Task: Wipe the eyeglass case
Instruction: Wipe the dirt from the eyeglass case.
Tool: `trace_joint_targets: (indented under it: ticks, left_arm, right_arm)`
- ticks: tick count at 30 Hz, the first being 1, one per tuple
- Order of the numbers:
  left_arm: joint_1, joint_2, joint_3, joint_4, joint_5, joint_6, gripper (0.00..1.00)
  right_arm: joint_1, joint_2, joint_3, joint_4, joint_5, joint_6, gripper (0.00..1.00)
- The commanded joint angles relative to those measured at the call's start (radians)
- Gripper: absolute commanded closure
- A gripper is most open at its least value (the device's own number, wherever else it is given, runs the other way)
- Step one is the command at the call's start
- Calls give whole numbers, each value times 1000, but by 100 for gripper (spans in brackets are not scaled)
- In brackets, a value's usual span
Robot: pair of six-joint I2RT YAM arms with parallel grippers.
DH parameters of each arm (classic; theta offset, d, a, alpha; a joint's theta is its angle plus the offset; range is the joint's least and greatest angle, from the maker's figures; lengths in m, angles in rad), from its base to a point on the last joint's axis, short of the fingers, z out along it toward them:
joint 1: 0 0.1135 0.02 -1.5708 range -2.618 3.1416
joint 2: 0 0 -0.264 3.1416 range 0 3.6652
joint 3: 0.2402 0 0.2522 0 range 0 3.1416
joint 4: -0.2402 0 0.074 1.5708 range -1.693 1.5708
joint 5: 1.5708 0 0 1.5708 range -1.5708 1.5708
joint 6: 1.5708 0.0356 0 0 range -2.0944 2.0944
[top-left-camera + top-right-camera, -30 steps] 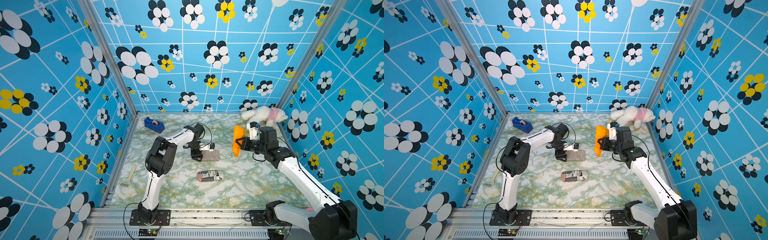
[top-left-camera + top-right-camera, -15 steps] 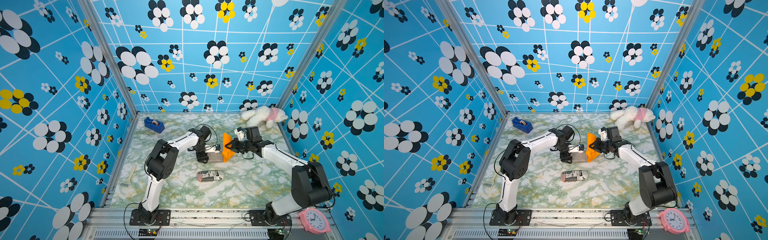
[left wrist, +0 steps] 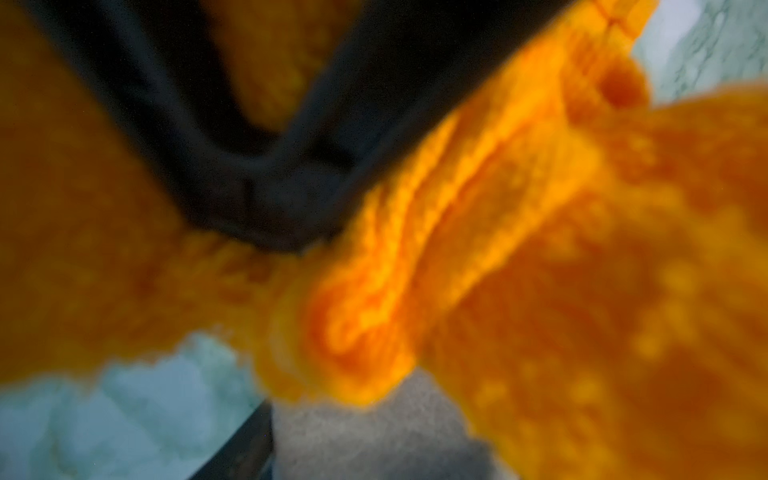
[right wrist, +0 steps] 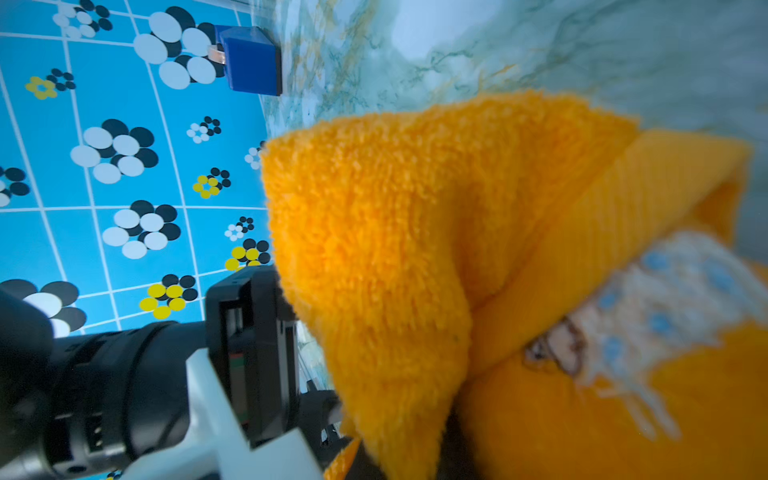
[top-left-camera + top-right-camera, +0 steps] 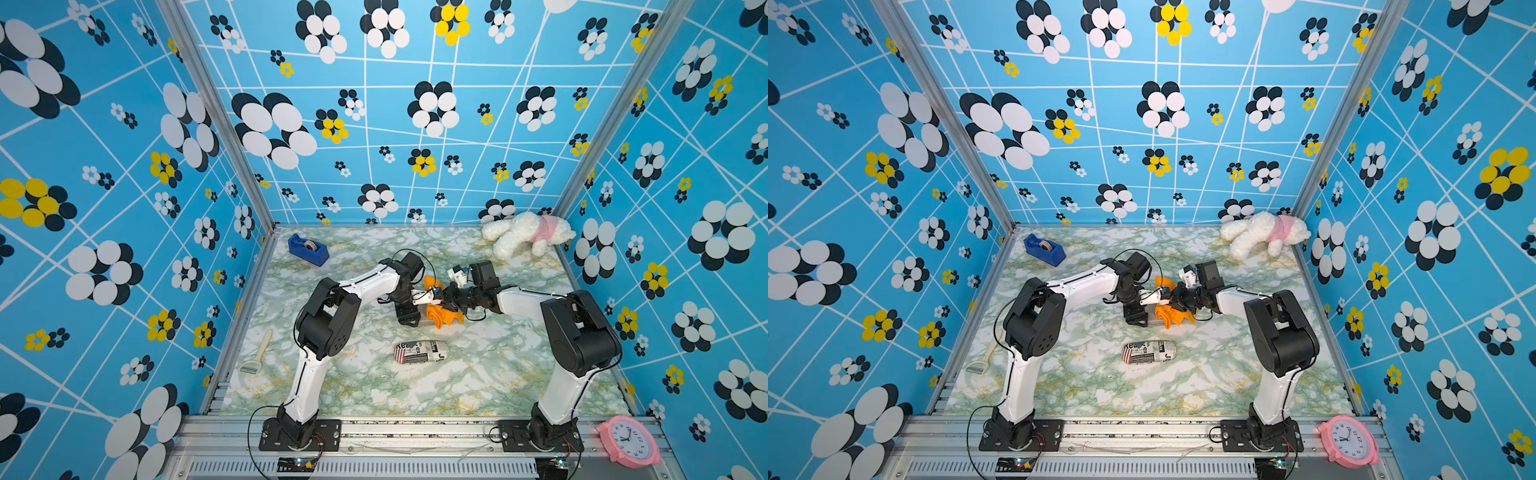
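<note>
While the two white-and-black arms (image 5: 370, 284) lean low toward each other, the right gripper (image 5: 444, 300) is clamped on one fluffy orange terry cloth (image 5: 448, 318) draped over the single flat grey matte eyeglass case (image 3: 374, 440), whose end the left gripper (image 5: 409, 319) grips, just behind one rounded newsprint-patterned pouch (image 5: 419, 352).

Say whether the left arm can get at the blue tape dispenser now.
Probably not yet: the way to the tape dispenser is bare, but the left gripper has its jaws closed on the gray case.
</note>
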Motion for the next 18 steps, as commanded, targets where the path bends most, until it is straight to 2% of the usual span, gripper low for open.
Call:
trace_joint_targets:
  ticks: [1,4,7,10,13,18]
  left_arm:
    - [-21,19,55,81,61,-28,73]
    - [-21,13,43,98,57,-34,74]
    - [-15,4,22,115,50,-36,74]
    - [-9,-8,8,120,49,-36,75]
    - [-4,-29,-17,151,54,-37,75]
    - [-1,-49,-57,232,98,-52,72]
  right_arm:
    - [58,75,-17,75,-29,82,100]
    - [45,82,-39,102,-37,93,100]
    - [-23,46,-85,80,-34,63,100]
    - [-112,-34,-111,-70,12,-60,100]
    - [-134,-91,-86,-230,59,-183,100]
    - [-107,-64,-130,-102,-3,-115,100]
